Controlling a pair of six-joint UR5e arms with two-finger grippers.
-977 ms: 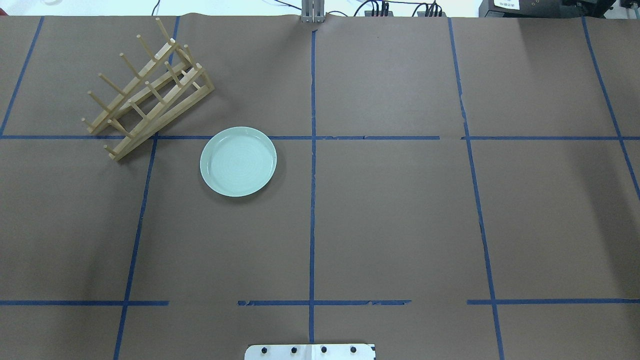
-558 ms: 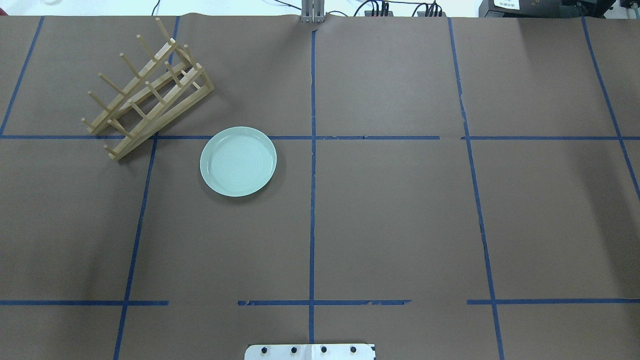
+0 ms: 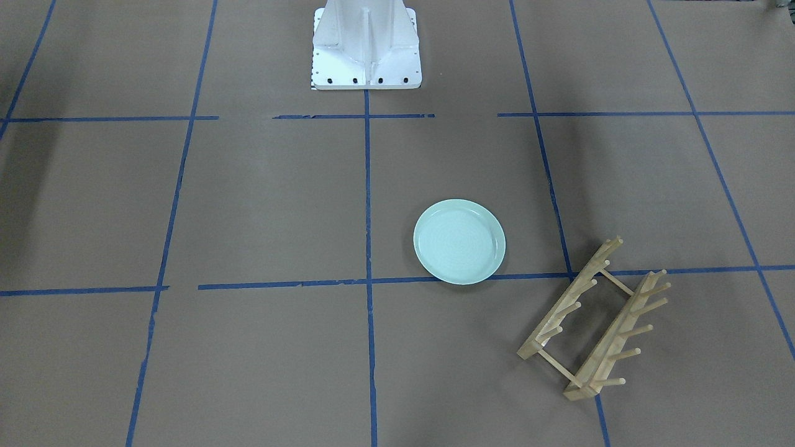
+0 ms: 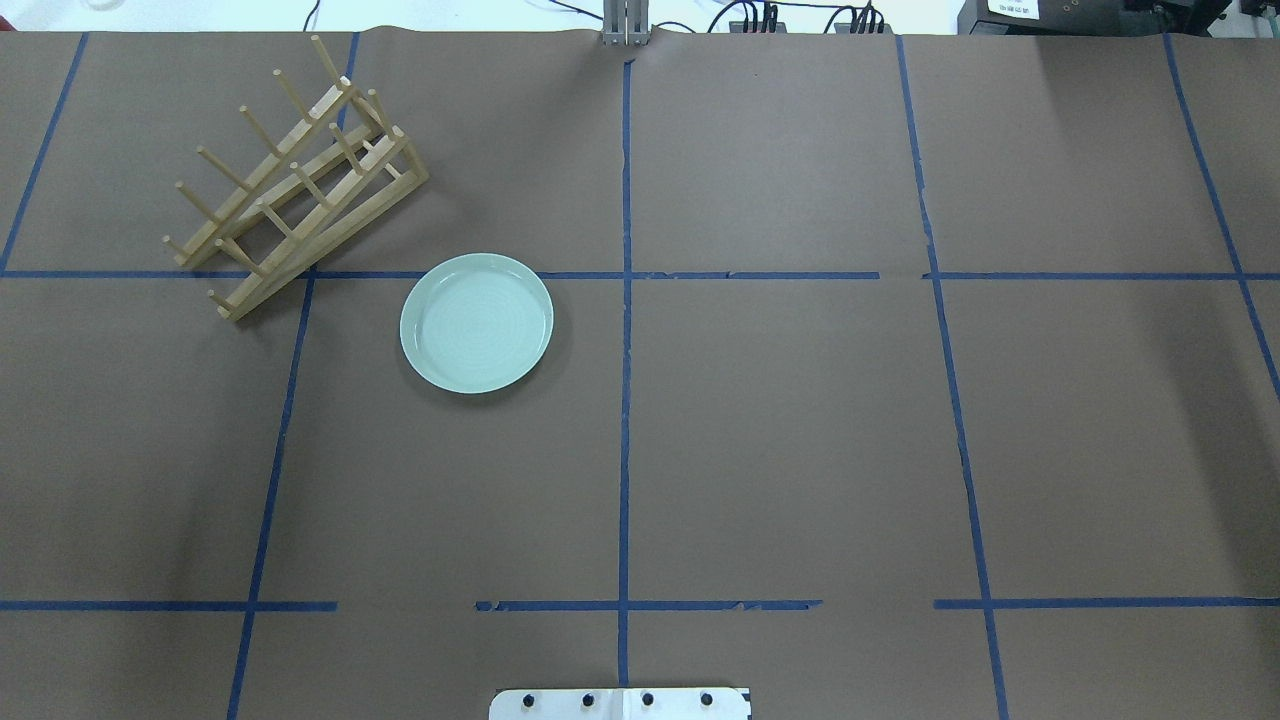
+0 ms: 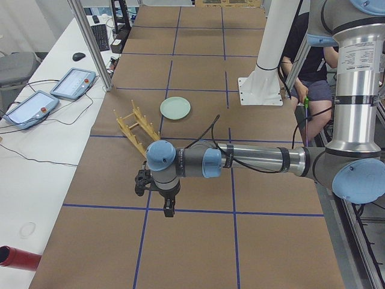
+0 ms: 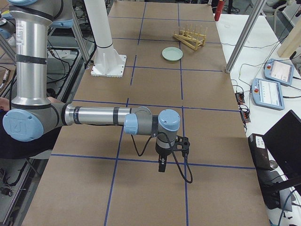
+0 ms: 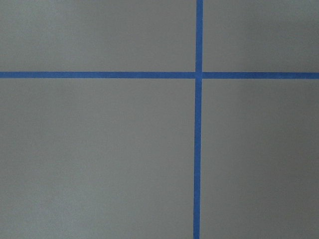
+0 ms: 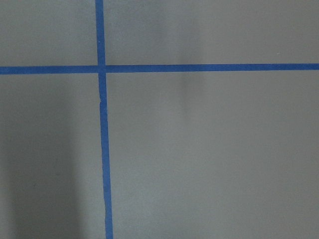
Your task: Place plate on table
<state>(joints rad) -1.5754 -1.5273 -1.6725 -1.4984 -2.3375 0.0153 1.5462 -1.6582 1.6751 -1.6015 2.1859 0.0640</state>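
The pale mint-green plate (image 4: 476,322) lies flat on the brown table (image 4: 780,430), just below a blue tape line; it also shows in the front-facing view (image 3: 459,241), the left view (image 5: 175,108) and the right view (image 6: 172,53). My left gripper (image 5: 169,209) shows only in the left view, far from the plate, pointing down over the table. My right gripper (image 6: 162,166) shows only in the right view, also far from the plate. I cannot tell whether either is open or shut. The wrist views show only bare table and tape.
A light wooden peg rack (image 4: 296,180) stands upright at the table's far left, close to the plate; it also shows in the front-facing view (image 3: 593,320). The white robot base (image 3: 365,43) stands at the near edge. Tablets (image 5: 30,105) lie on the side bench.
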